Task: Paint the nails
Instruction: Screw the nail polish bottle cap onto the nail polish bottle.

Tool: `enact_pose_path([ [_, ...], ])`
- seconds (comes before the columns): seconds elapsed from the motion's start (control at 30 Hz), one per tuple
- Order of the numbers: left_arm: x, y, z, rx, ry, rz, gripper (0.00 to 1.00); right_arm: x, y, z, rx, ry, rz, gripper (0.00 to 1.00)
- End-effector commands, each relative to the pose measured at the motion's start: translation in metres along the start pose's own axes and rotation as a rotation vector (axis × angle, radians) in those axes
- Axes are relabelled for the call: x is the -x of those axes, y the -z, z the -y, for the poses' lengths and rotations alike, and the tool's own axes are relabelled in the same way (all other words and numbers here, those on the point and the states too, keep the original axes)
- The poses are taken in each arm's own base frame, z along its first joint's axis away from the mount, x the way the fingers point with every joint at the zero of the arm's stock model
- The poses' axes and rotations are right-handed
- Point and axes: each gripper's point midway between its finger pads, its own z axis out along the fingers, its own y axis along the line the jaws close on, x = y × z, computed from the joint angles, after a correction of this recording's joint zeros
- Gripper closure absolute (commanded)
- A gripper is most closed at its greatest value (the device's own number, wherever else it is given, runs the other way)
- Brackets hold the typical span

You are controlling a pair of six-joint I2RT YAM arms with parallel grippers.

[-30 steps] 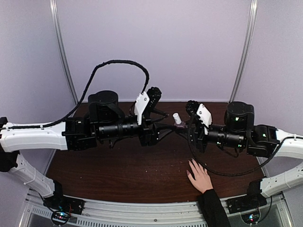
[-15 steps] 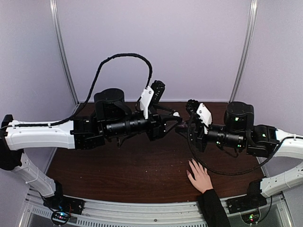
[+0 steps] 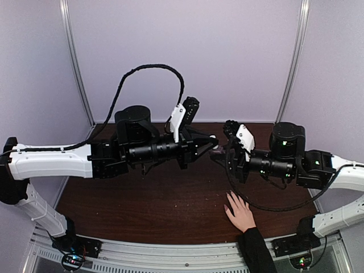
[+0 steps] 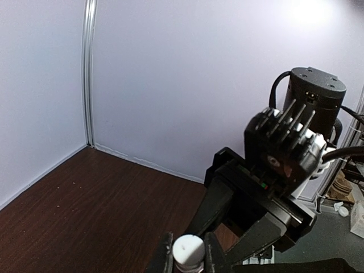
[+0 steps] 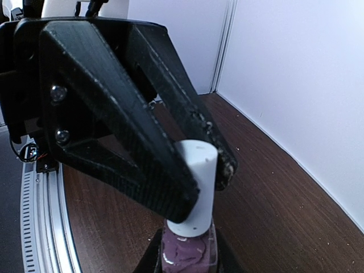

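Two grippers are meeting in mid-air over the surface [image 3: 142, 199], around the centre of the top view. From the wrist shots, the right gripper [image 3: 223, 154] is pinching the little bottle [image 5: 186, 251] of purple polish by its body, and the left gripper [image 5: 203, 181] is clamping shut on the white cap [image 5: 196, 170]. Looks like the uncapping bit to me. Doing it well probably means twisting around the cap's own axis, keeping the bottle steady, then pulling straight out so nothing drips. The nails [image 3: 230, 194] are on the hand [image 3: 241, 211] lying flat at lower centre-right, well apart from the bottle.
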Motion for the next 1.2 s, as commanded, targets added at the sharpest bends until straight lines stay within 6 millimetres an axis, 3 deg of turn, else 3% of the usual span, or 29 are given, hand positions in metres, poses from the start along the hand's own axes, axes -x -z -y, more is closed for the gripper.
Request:
enact_pose_path([
  [0.0, 0.01, -0.002, 0.015, -0.097, -0.005, 0.034, 0.9, 0.023, 0.01, -0.006, 0.047, 0.008, 0.075, 1.0],
  [0.2, -0.003, -0.001, 0.027, -0.183, -0.023, -0.01, 0.98, 0.036, 0.015, -0.019, 0.136, 0.031, 0.1, 1.0],
  [0.83, -0.031, 0.017, 0.091, -0.745, -0.138, -0.106, 0.96, 0.091, 0.064, -0.082, 0.61, 0.091, 0.293, 1.0],
  [1.07, -0.023, 0.022, 0.087, -0.828, -0.08, -0.106, 0.92, 0.095, 0.069, -0.089, 0.664, 0.106, 0.285, 1.0],
  [1.17, -0.019, 0.024, 0.082, -0.822, -0.068, -0.101, 0.84, 0.093, 0.069, -0.086, 0.645, 0.107, 0.273, 1.0],
])
